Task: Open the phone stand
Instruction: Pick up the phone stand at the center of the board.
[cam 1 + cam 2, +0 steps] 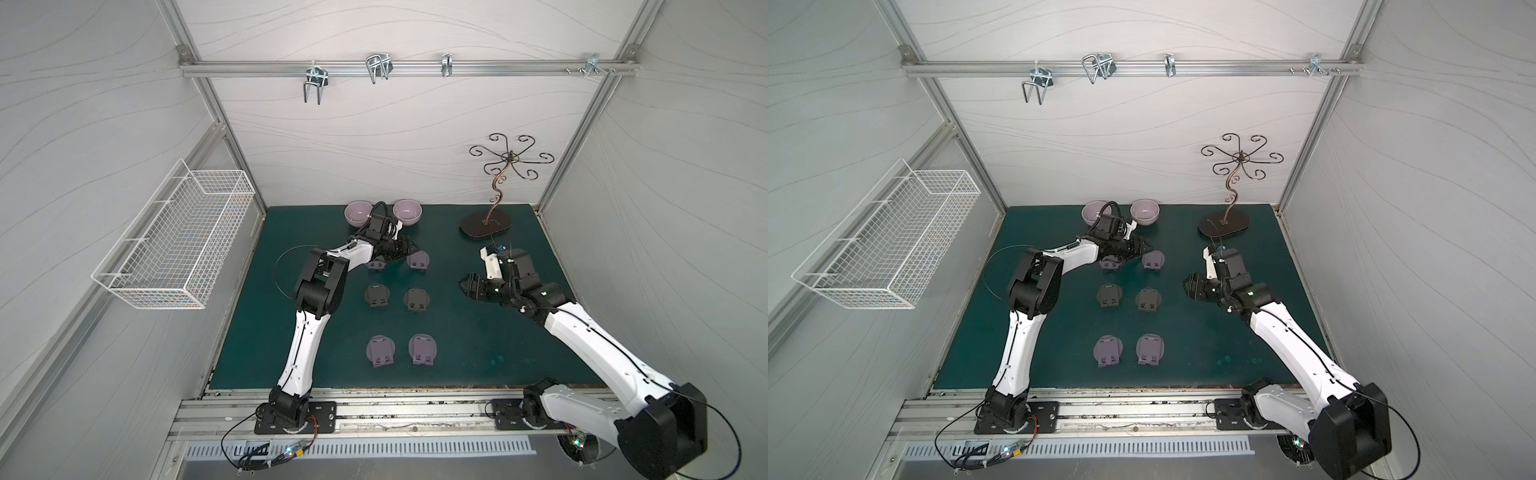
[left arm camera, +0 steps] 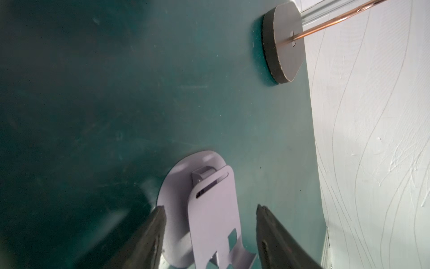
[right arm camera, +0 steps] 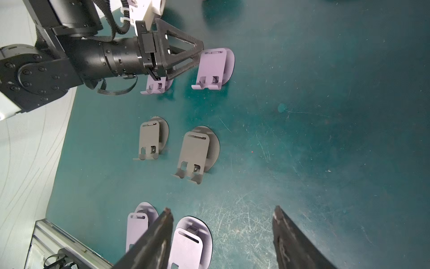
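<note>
Left gripper [image 2: 210, 206]: jaws wide, empty; lilac flat metal phone stand [image 3: 213, 67] between fingertips. Recommended: pinch plate [image 2: 214, 216] edges squarely, lift about hinge [image 2: 206, 173]. Right gripper [image 3: 222, 208]: wide, empty, well apart.

Back-left phone stand [image 1: 376, 266] half hidden beneath left gripper [image 1: 414, 249], neighbouring stand [image 2: 210, 219] with lip cropped in left wrist view

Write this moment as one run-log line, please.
left gripper: open, at far lilac phone stand, not gripping | right gripper: open, empty, above mat | stage: approach
</note>
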`<state>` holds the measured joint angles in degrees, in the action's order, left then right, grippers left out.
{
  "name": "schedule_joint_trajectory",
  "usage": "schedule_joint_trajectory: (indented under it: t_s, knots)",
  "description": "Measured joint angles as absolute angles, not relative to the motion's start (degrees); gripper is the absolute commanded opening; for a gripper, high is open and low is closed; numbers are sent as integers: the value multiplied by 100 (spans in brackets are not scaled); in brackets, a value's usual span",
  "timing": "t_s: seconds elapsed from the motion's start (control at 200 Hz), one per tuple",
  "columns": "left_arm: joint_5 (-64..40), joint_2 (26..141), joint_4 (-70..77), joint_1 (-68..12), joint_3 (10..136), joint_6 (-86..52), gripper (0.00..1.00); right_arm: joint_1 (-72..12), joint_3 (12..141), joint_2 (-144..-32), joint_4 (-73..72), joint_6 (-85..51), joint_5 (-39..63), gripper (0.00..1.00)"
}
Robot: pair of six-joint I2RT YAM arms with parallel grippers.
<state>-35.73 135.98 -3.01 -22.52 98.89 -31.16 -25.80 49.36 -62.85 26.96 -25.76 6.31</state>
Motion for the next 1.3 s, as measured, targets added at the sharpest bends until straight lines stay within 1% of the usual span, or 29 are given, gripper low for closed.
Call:
schedule_joint_trajectory:
  t_s: [0.23,0.515,0.785,0.925,1.051,1.106,1.301]
  knots:
    - [-3769,13627,-296,-2300,9889,-3122,64,-2593,4884,-6361,2606,-2620,628,67]
    - [-3968,13799,-233,-2344,10036,-3155,59,-2617,4783,-6368,2512,-2633,624,67]
    - [-3990,14007,-362,-2383,10320,-3103,41,-2620,4779,-6469,2399,-2655,624,67]
    - [-3953,14099,-661,-2425,10527,-3013,23,-2620,4777,-6510,2394,-2655,622,67]
    - [-4053,14149,-711,-2469,10628,-2998,0,-2620,4759,-6539,2392,-2655,615,67]
    - [-4259,14147,-659,-2480,10750,-2985,0,-2620,4757,-6552,2394,-2655,604,67]
    - [-4241,14143,-569,-2541,10827,-2976,0,-2620,4755,-6563,2394,-2657,598,67]
